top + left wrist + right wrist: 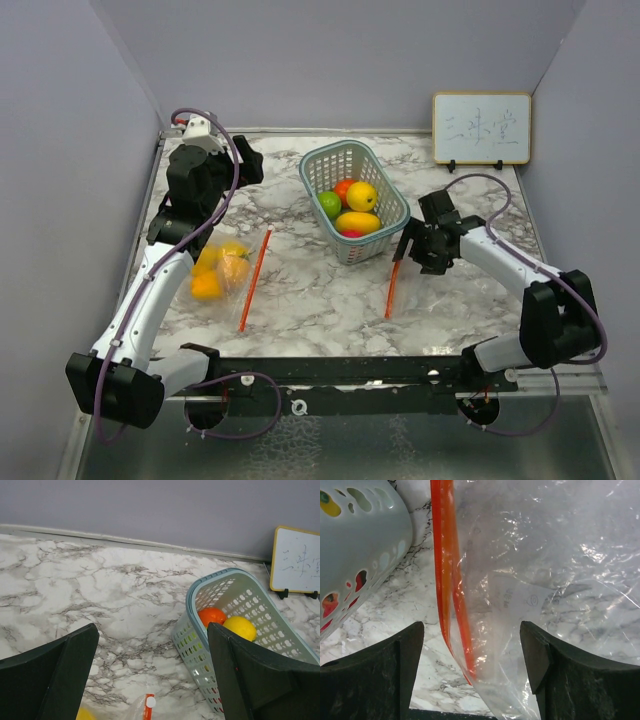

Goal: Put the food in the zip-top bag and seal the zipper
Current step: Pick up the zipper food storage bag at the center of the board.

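A pale blue basket (386, 196) holds toy food: an orange (344, 187), a lemon (362, 196), a green lime (329, 205), a yellow mango (357, 222) and a red piece (352, 233). A clear zip-top bag (222, 270) with a red zipper (255, 278) lies at the left and holds yellow and orange food. My left gripper (250, 163) is open and empty, raised behind that bag; its view (152, 645) shows the basket (197, 640), the orange (212, 616) and the lemon (239, 628). My right gripper (408, 248) is open just above a second clear bag (545, 580), its red zipper (449, 580) between the fingers.
A small whiteboard (481, 128) stands at the back right corner. Walls close in the table on the left, back and right. The basket's side (360, 545) is close on the left of my right gripper. A black rail (350, 370) runs along the near edge.
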Controlling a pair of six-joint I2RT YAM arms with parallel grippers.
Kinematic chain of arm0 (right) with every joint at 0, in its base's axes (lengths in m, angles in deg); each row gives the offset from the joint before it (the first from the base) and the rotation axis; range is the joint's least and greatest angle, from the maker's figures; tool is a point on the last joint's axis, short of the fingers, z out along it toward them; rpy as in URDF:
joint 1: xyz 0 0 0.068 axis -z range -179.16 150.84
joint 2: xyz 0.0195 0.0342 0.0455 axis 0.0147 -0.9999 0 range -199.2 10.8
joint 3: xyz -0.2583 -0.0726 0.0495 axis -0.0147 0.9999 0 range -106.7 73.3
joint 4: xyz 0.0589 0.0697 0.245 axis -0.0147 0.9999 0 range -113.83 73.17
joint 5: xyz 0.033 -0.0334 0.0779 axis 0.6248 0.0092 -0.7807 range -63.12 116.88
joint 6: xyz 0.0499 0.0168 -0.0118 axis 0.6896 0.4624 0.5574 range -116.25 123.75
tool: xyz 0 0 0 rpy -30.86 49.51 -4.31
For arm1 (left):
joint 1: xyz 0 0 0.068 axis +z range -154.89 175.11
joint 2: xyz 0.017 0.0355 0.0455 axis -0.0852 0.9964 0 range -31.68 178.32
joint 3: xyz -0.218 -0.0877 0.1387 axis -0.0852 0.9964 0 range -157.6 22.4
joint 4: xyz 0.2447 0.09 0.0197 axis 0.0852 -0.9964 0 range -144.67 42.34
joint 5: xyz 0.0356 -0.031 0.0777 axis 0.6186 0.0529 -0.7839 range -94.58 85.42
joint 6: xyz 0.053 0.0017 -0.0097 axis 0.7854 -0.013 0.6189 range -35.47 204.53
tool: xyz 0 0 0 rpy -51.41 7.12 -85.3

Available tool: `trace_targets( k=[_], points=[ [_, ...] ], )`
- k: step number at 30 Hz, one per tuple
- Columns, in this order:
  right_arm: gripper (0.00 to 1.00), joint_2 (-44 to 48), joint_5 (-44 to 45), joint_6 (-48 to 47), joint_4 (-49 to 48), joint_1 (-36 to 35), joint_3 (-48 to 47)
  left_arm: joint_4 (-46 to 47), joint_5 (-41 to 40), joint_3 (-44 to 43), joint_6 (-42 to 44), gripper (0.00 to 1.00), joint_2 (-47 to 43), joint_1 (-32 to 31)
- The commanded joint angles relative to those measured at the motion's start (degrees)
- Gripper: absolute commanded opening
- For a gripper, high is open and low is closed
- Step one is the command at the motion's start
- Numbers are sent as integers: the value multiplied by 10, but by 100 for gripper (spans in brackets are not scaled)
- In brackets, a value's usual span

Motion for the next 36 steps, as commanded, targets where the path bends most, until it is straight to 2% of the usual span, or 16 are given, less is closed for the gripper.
trace_targets(
  k=[1, 7, 11, 13, 15, 18, 20, 21, 25, 29, 33, 36],
  points=[
    [78, -41, 40, 11, -40, -16, -4, 13, 18, -1, -5, 93, 0, 0],
    [78, -99, 78, 17, -13, -31, -38, 6, 20, -6, 2, 93, -1, 1],
    [73, -117, 107, 22, 15, -33, -50, 4, 16, -8, 8, 93, 0, 1],
    [61, -123, 108, 20, 16, -34, -46, 5, 15, -8, 9, 93, 0, 1],
    [42, -121, 103, 20, 15, -34, -42, 6, 17, -7, 9, 93, 2, 1],
    [20, -112, 105, 21, 13, -34, -38, 6, 20, -8, 7, 93, 2, 1],
    [6, -101, 113, 18, 22, -34, -40, 6, 23, -9, 7, 92, 2, 1],
    [3, -93, 119, 16, 31, -34, -44, 5, 25, -11, 6, 92, 2, 1],
    [2, -26, 136, -7, 71, -34, -77, 8, 47, -27, 0, 86, 4, 1],
    [2, 50, 136, -45, 130, -34, -153, 11, 126, -61, -30, 73, 13, 1],
    [2, 92, 171, -86, 191, -34, -261, 63, 225, -73, -85, 72, 27, 1],
    [2, 100, 169, -143, 174, -34, -351, 134, 301, -69, -130, 72, 40, 1]
  ],
)
